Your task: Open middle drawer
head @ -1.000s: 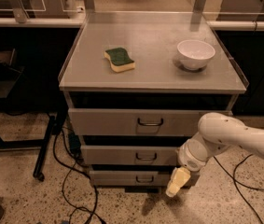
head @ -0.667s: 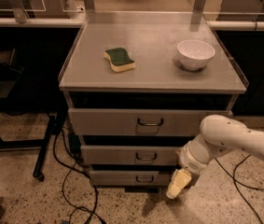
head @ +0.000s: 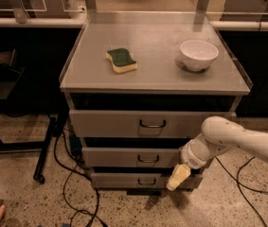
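End effector (head: 178, 176), cream-coloured, hangs at the tip of the white arm (head: 237, 143) in front of the cabinet's lower right corner. It is just below the right end of the middle drawer (head: 119, 157) and well apart from that drawer's dark wire handle (head: 148, 159). Whether it is spread or pressed together I cannot tell. On the grey surface (head: 162, 77) a green-and-yellow sponge (head: 121, 60) lies left of centre, and a white bowl (head: 199, 55) stands near the right edge.
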